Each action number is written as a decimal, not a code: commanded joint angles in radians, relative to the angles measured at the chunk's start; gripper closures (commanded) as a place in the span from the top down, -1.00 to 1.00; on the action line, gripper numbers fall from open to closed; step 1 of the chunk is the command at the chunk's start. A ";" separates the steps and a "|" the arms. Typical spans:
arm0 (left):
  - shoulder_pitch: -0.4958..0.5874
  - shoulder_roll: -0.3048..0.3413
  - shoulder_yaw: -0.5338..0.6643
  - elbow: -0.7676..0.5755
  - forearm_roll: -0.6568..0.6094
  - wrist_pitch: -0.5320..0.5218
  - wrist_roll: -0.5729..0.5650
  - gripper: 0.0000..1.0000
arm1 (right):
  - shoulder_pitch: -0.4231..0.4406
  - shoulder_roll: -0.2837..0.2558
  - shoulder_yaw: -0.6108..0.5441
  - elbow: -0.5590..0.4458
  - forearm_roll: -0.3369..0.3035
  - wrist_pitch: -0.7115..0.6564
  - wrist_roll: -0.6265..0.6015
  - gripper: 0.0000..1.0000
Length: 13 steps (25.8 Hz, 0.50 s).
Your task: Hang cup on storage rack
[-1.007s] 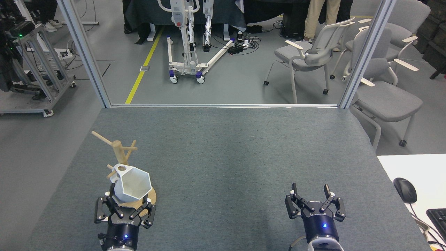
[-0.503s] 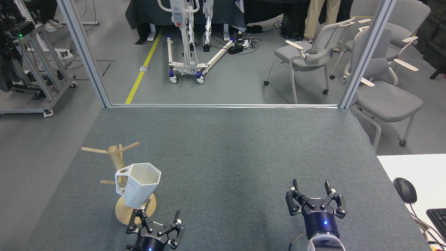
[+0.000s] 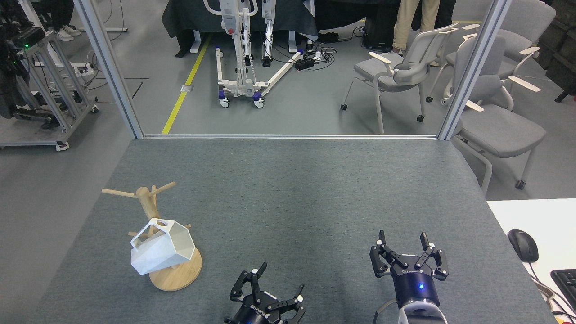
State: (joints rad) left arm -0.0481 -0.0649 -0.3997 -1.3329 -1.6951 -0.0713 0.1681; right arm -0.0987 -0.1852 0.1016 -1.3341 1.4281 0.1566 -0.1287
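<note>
Left end effector (image 3: 270,292): fingers spread open, holding nothing, low at the near edge of the counter (image 3: 315,189), partly cut off by the bottom of the picture.
Right end effector (image 3: 408,252): fingers also spread open and empty, near the front right part of the counter; its arm is cut off below.
Cup (image 3: 162,246): it hangs tilted on a lower peg of the storage rack (image 3: 148,207), the handle around the peg, the opening facing right and a little up.
Storage rack: it stands upright near the front left corner of the counter, on its round base.
Hidden: the cup covers the lower post and part of the base; how far the peg passes through the handle is hard to see.
Change: half a second ago the left end effector was just beside the rack base, under the cup; now it is well apart, to the right. The cup was more upright and has tipped over to the right.
Right side: mouse (image 3: 523,245) and keyboard (image 3: 565,281), partly cut off.
</note>
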 commanded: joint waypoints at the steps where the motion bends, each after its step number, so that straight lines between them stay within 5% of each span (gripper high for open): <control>1: -0.032 -0.065 0.013 -0.071 0.003 -0.004 0.013 1.00 | -0.001 0.001 -0.003 -0.002 -0.001 0.001 0.000 0.98; 8: -0.119 -0.070 0.013 -0.097 0.258 0.102 0.054 1.00 | -0.013 -0.011 -0.005 -0.010 -0.005 0.001 -0.002 0.98; 13: -0.179 -0.061 0.009 -0.069 0.390 0.275 0.037 1.00 | -0.015 -0.030 -0.008 -0.011 -0.005 0.001 -0.009 0.98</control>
State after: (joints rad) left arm -0.1869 -0.1329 -0.3889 -1.4224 -1.3703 0.1316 0.2153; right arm -0.1123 -0.2050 0.0956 -1.3442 1.4239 0.1577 -0.1340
